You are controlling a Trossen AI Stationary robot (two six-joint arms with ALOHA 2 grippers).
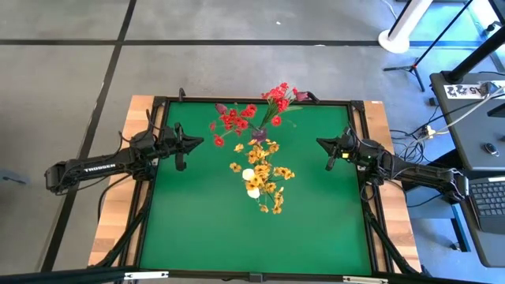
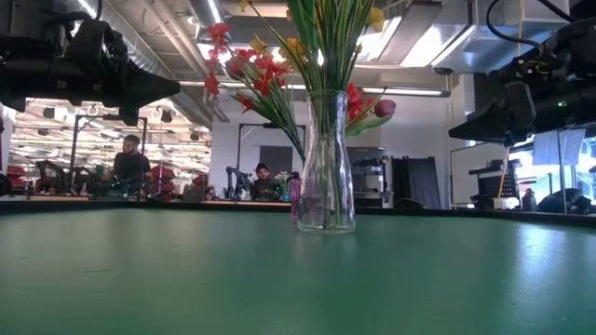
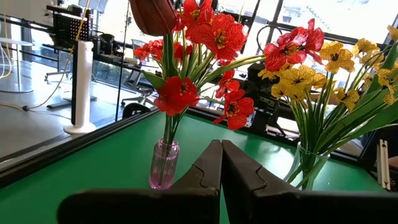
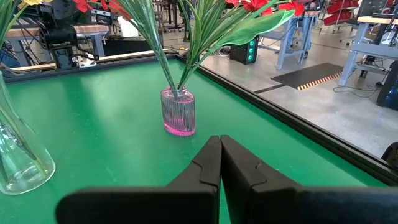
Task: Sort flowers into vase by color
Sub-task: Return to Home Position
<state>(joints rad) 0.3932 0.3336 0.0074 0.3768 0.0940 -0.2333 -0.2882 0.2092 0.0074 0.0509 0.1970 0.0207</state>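
1. The sorting looks finished. The red flowers [image 3: 211,34] and a dark magenta tulip [image 3: 152,12] stand in the pink vase [image 3: 163,165]. The yellow-orange flowers [image 3: 305,74] and white tulip buds [image 1: 251,178] stand in the transparent vase [image 2: 326,172].
2. Both vases stand upright between the two claws, well apart from each, near the middle of the table [image 1: 197,221].
3. I see no stem lying loose on the table, so by my reading only parking the arms is left.
4. The left claw [image 3: 221,144] is clenched, its fingers pressed together with nothing between them. It hangs above the table's left side and touches nothing.
5. The right claw [image 4: 220,139] is clenched and empty too. It sits above the right side, facing the pink vase from a distance.
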